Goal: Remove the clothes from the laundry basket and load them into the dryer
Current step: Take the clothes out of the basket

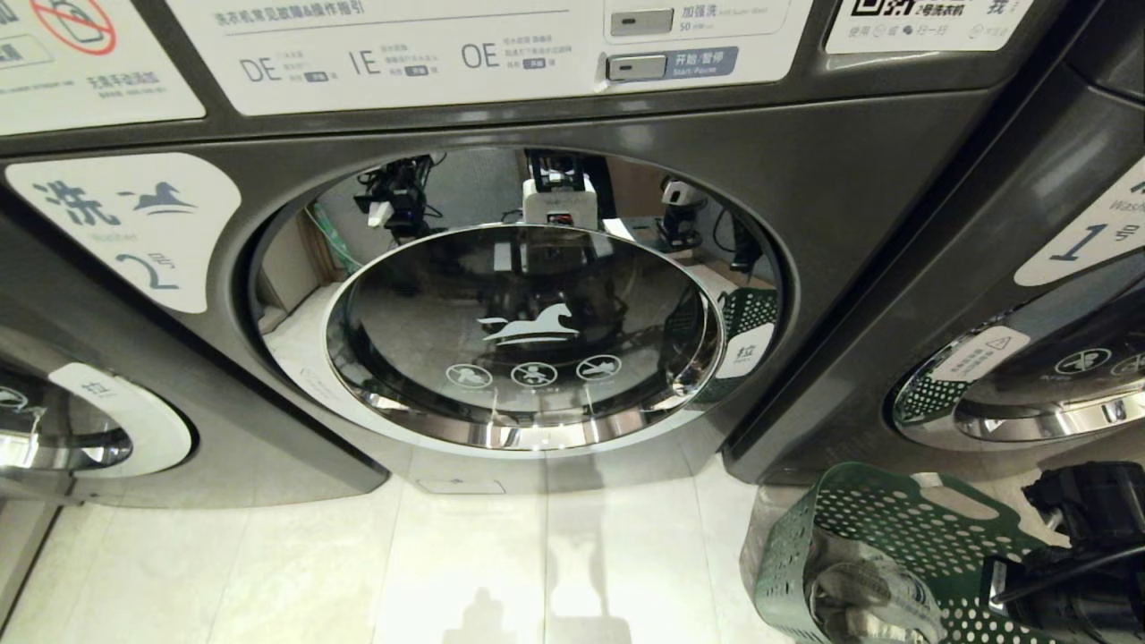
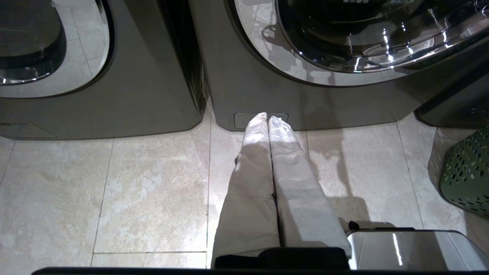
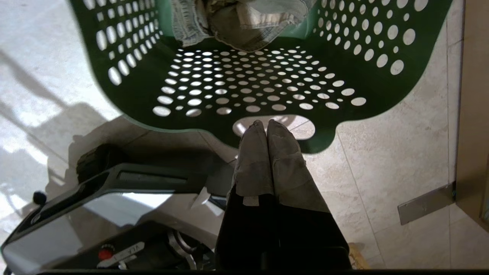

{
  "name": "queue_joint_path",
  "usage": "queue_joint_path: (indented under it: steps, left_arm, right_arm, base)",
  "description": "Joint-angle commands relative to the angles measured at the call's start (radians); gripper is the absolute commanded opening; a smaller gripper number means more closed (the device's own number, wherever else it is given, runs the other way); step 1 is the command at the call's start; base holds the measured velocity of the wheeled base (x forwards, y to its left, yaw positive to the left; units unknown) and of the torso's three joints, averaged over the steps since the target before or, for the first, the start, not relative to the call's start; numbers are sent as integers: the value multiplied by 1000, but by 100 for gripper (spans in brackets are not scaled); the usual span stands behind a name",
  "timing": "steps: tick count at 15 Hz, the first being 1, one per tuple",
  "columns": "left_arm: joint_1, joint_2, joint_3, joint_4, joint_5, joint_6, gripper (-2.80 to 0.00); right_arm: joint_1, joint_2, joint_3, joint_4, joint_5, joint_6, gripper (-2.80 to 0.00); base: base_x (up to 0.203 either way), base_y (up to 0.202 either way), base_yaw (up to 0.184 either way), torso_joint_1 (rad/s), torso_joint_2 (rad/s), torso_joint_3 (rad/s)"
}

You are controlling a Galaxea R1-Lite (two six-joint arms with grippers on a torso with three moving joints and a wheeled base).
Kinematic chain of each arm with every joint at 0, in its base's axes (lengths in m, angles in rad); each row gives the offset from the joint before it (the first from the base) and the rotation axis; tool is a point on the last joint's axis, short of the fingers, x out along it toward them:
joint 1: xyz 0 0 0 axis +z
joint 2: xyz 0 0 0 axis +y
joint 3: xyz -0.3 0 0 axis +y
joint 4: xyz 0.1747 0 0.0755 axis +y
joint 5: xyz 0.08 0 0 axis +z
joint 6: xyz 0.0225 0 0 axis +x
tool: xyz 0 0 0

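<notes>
Two tools in view, both with padded fingers pressed together and nothing held. Right tool point(image 3: 266, 123): tips sit over the near rim of the green laundry basket point(image 3: 126, 57), right at its handle cutout, above the tiled floor point(image 3: 386, 152). Just beyond the tips, the perforated near wall of the basket is bare; farther in, on the bottom, lies a crumpled bundle of grey clothes point(image 3: 240, 23). Head view places the basket at lower right, in front of the gap between two machines, right arm point(image 1: 1082, 555) beside it. Left tool point(image 2: 268, 119): hangs low over floor tile, tips pointing at the base panel of the middle dryer point(image 2: 267, 95). Farther up, the dryer door point(image 1: 528, 335) is closed, its dark glass reflecting the robot.
</notes>
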State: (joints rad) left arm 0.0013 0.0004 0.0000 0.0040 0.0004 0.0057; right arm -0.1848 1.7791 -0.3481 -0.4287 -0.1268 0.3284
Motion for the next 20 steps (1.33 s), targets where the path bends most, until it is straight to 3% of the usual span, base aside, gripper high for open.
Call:
queue_joint_path:
  steps: [1,11,20]
  left_arm:
    - [0,0,2,1,0,0,-280]
    - [0,0,2,1,1,0,-280]
    - [0,0,2,1,1,0,-280]
  right_arm:
    - [-36,127,9,-87,5,-7,-280]
    - [-105,514,20,-547,121,-215,-280]
    - [-105,790,29,-831,138,-246,-280]
  base:
    - [0,0,0,3,2,-198]
    - [0,0,0,2,2,-196]
    - [0,0,0,2,3,-105]
